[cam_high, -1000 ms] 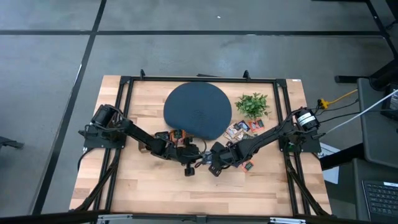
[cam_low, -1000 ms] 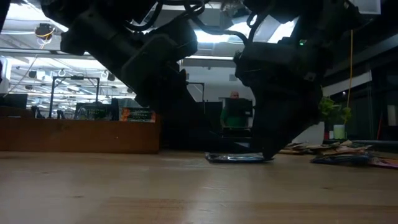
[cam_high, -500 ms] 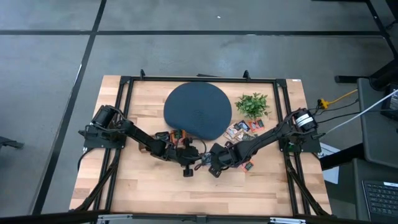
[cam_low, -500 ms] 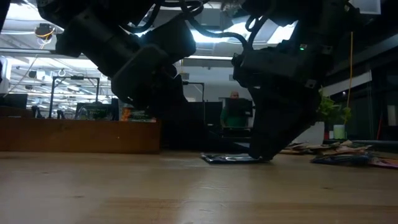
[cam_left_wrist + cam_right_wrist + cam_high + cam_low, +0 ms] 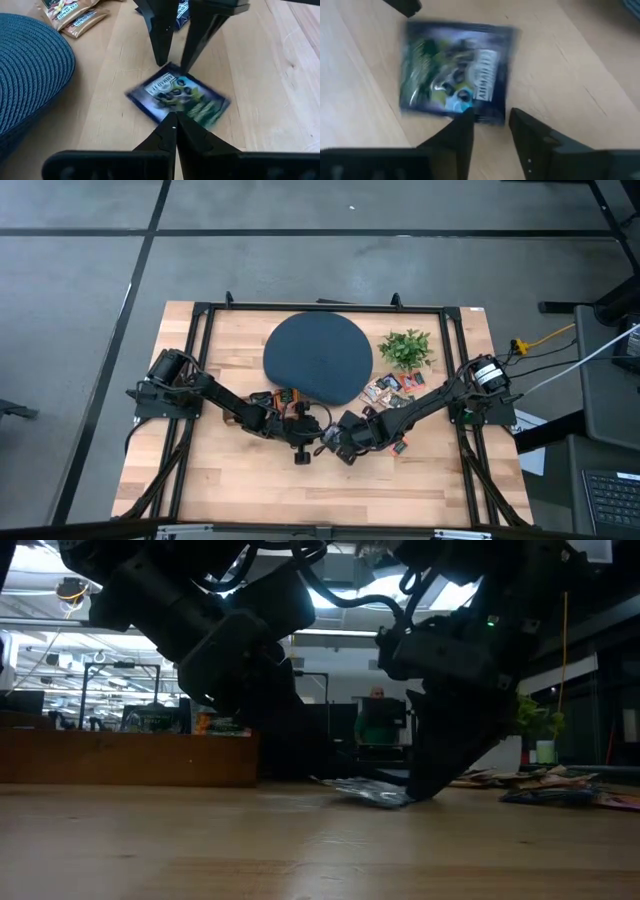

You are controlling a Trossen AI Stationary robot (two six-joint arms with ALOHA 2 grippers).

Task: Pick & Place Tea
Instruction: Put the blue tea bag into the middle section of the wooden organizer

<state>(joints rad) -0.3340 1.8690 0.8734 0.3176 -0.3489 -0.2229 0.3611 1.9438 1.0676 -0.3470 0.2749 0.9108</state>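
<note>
A dark blue-green tea sachet (image 5: 177, 97) lies on the wooden table between my two grippers, near the table's middle. In the low view the sachet (image 5: 365, 792) is tilted, its left end raised. My left gripper (image 5: 172, 122) is shut, its tip at the sachet's left edge. My right gripper (image 5: 175, 62) is open, and its two fingers stand at the sachet's opposite edge. In the high view both grippers, left (image 5: 308, 446) and right (image 5: 334, 444), meet just in front of the round dark blue disc (image 5: 318, 358). My left gripper's shut fingertips meet the sachet's edge (image 5: 172, 114) that faces the left arm, slanting down from the table's left. Whether the tip lies on or under that edge I cannot tell. My right gripper comes steeply from above. One finger (image 5: 465, 125) is on the sachet's edge (image 5: 470, 112). The other finger (image 5: 525, 135) is beside it over bare wood. The sachet's low end lies at these fingertips.
More sachets lie in a pile (image 5: 390, 388) right of the disc, and a red one (image 5: 399, 446) lies by the right arm. A small green plant (image 5: 406, 347) stands at the far right. Bare wood stretches toward the near edge.
My right gripper has come down a little onto the sachet's right end. The sachet lay flat on the table. Now it is tipped, its left end raised off the wood and shifted slightly left, its right end still down.
</note>
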